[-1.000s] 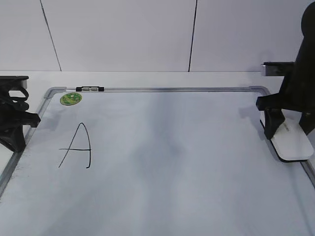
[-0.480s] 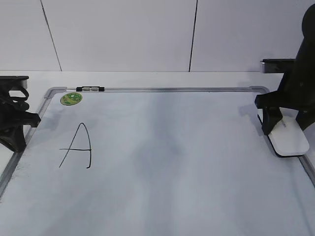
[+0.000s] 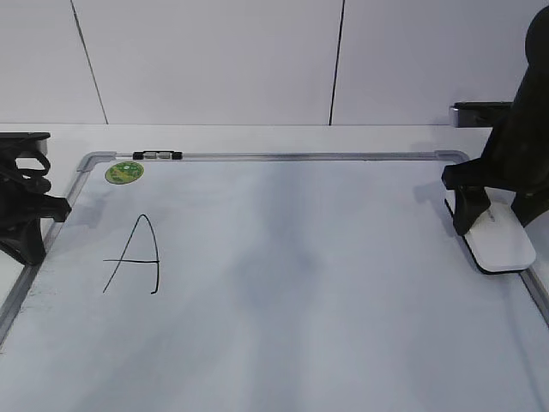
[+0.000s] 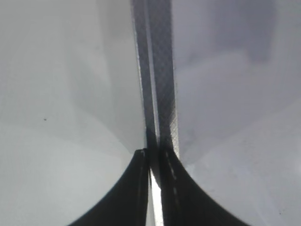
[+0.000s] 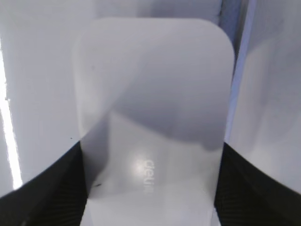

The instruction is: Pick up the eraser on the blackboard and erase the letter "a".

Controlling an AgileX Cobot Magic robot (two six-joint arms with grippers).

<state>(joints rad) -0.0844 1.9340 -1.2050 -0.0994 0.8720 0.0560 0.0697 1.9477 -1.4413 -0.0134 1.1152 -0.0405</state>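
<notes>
At far right, my right gripper (image 3: 497, 225) clamps the eraser (image 3: 501, 245); with no "a" visible, I risk wiping the capital "A" (image 3: 133, 255).

A hand-drawn capital "A" (image 3: 133, 255) stands in black marker on the left part of the board (image 3: 283, 156). The eraser (image 5: 153, 127) carries small grey lettering on its top that seems to read "deli", running sideways. The green disc's (image 3: 124, 172) print is too small to read.
</notes>
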